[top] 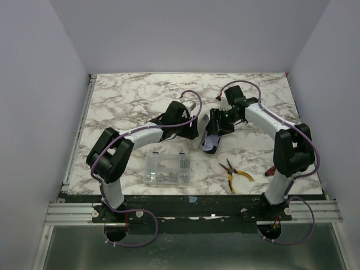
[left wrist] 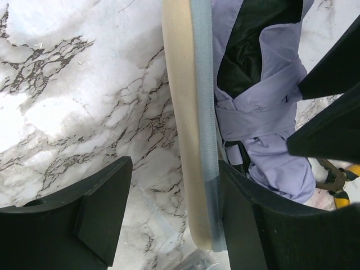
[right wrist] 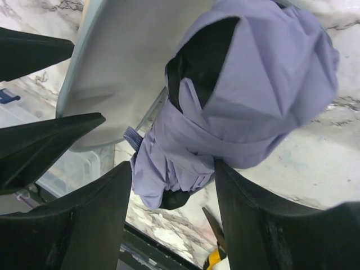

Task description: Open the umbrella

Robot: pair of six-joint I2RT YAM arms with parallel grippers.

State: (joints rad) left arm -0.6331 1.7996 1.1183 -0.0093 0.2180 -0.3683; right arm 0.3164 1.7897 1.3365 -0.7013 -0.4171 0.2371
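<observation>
left tool (left wrist: 174,169) apart, straddling cream case (left wrist: 180,112) edge; right tool (right wrist: 171,169) apart around umbrella (right wrist: 270,84). Both central on surface (top: 129,95), well off its edges.

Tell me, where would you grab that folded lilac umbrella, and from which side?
I'd take the umbrella across its waist, where the strap cinches the lilac folds, coming down from above with a finger on each side. It lies on the table, so the top is the open approach, and the cinched part is probably slimmest and firmest. The cream case beside it looks stiff.
</observation>
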